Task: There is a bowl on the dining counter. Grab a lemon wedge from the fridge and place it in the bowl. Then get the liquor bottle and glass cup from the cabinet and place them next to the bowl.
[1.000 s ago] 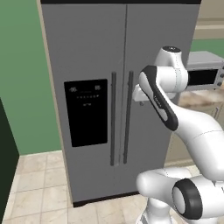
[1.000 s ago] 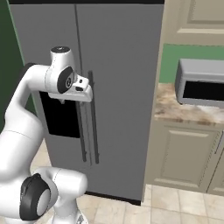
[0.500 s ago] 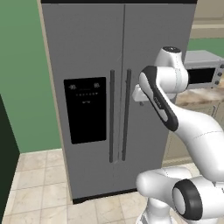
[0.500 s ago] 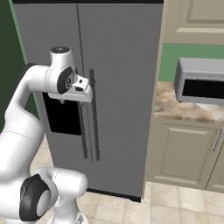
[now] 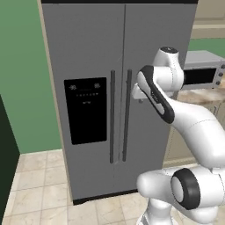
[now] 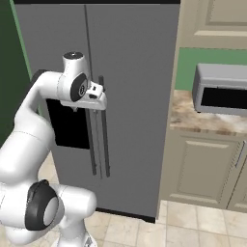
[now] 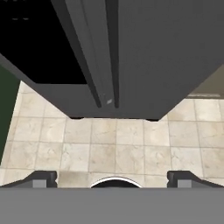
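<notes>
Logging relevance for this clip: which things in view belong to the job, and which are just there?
Job:
fridge, both doors shut
gripper, open, holding nothing

Just there:
microwave
marbled worktop
cream cabinet doors
tiled floor

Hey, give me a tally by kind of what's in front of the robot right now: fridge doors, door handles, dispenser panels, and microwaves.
Fridge doors: 2, left door and right door, both shut
Door handles: 2, left handle and right handle
Dispenser panels: 1, black panel
Microwaves: 1, microwave on the counter
Total: 6
</notes>
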You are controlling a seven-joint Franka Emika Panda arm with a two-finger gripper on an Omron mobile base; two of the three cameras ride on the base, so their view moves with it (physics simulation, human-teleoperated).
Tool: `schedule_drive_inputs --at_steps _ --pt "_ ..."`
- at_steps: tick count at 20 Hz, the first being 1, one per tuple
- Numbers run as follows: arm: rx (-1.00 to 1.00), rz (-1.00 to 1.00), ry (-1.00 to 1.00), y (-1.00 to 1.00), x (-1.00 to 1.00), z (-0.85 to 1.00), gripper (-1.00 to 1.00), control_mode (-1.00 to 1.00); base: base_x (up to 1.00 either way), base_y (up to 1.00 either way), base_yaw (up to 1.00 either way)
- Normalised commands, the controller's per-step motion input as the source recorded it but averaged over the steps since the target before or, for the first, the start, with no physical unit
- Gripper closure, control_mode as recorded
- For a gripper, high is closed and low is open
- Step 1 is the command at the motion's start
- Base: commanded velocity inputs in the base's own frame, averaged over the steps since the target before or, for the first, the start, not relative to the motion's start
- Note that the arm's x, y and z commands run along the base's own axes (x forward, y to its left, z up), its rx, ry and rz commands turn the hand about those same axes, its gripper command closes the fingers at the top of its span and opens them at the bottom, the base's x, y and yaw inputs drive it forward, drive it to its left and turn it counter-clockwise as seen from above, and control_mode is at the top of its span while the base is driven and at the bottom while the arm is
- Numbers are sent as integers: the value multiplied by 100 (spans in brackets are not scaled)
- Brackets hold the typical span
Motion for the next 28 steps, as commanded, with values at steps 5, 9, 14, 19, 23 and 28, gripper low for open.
schedule_drive_inputs --at_steps 5,9,14,19,23,28 --pt "0 -5 4 -4 68 -4 -100 -100 0 0 0" --pt "-6 0 -1 1 29 -16 -100 -100 0 0 0" --pt "-6 2 -1 3 34 -32 -100 -100 0 0 0" --pt "-2 5 0 2 37 -37 -100 -100 0 0 0" --pt "-10 10 0 15 0 -30 -100 -100 0 0 0" --pt "-6 7 -2 10 18 -27 -100 -100 0 0 0"
